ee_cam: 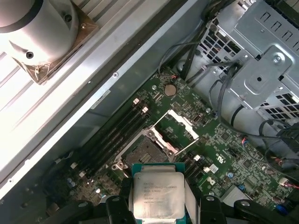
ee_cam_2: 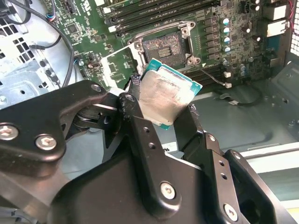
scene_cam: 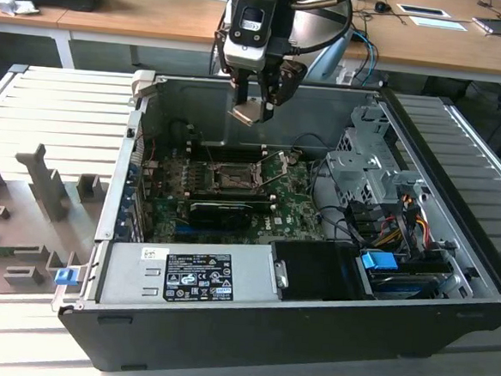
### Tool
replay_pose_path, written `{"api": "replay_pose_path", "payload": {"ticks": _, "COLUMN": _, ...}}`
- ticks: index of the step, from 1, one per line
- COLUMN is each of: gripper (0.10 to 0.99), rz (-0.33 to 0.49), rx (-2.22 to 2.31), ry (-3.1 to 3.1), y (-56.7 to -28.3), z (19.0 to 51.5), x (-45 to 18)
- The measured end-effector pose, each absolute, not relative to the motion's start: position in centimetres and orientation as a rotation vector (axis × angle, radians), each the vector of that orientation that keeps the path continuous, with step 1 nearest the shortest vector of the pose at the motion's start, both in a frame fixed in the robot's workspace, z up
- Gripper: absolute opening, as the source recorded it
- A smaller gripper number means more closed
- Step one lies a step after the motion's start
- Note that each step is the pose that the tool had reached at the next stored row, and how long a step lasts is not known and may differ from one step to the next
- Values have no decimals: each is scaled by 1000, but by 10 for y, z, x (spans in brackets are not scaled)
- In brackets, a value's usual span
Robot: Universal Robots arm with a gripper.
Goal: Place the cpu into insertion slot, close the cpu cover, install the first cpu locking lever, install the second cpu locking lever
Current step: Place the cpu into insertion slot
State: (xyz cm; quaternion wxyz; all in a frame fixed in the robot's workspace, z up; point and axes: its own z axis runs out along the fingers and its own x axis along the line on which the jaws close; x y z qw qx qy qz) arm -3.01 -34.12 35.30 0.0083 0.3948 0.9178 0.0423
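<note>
The jaws hang over the open computer case (scene_cam: pixel 308 351), which rests on a grey ribbed worktop (scene_cam: pixel 59 97). They are closed part-way onto the cpu (scene_cam: pixel 249 112), gripping it by two opposite edges. In the second wrist view the chip (ee_cam_2: pixel 166 95) sits between the two black fingers (ee_cam_2: pixel 140 135), tilted, with its pale metal face and a strip of green edge showing clear of the fingertips. In the first wrist view its flat silver top (ee_cam: pixel 158 193) lies squarely between the two finger ends. In the exterior view the cpu is held in the air, well above the green board. The insertion slot (scene_cam: pixel 232 180) lies at about six o'clock from it, apart from it and uncovered. In both wrist views the slot (ee_cam: pixel 142 151) (ee_cam_2: pixel 162 45) shows as a dark square with a metal rim and nothing seated in it. The cpu cover (ee_cam: pixel 180 127) is swung open and lies just beside the slot, with green board visible through its square hole. In the exterior view a grey power supply (scene_cam: pixel 193 274) sits at about six o'clock from the slot, along the case's near wall.
</note>
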Motion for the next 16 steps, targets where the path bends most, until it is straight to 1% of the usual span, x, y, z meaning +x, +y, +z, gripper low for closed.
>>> {"api": "replay_pose_path", "payload": {"ticks": 16, "gripper": 533, "rz": 131, "rx": 1347, "ry": 2813, "y": -341, "z": 353, "x": -30}}
